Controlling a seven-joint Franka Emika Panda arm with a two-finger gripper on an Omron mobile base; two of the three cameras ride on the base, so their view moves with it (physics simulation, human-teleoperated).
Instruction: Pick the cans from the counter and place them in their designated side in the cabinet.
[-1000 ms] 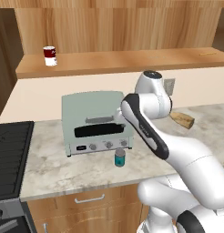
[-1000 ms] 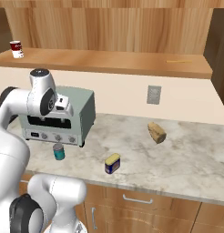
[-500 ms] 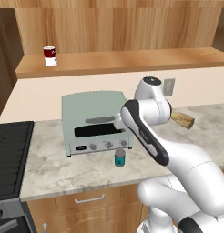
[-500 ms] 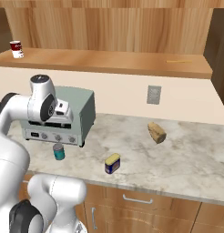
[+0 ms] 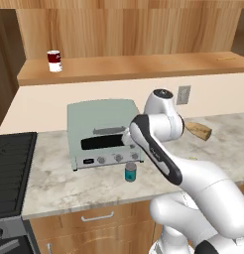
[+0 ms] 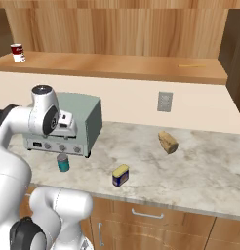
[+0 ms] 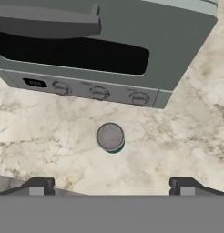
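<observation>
Marbled pale stone forms the surface (image 6: 200,171), with a long wooden cabinet (image 5: 144,67) shelf running along the wall above it. A mint-green toaster oven (image 5: 101,131) serves as the landmark: the teal can (image 5: 131,171) stands upright on the surface just in front of its control panel, towards its right end, close to it but apart. The dark blue can (image 6: 120,175) with the yellow top lies on the surface well to the right of the toaster oven and nearer the front edge. A piece of bread (image 6: 167,141) sits farther right still, towards the wall.

The step in hand appears to be the approach for the first pick. The claw (image 7: 111,189) hangs above the teal can with its jaws spread wide and nothing between them; in the hand view the can's silvery top sits slightly above the midline between the two fingertips (image 7: 38,186). The next move likely calls for a small shift to centre on the can, a straight descent until the tips flank its wall, then a close, minding the toaster oven's front face just behind.

A red-and-white can (image 5: 54,60) stands on the cabinet shelf, above and left of the toaster oven. Its label is too small to read; the blue can's dark blue label shows no legible writing, and the toaster's small display is unreadable.
</observation>
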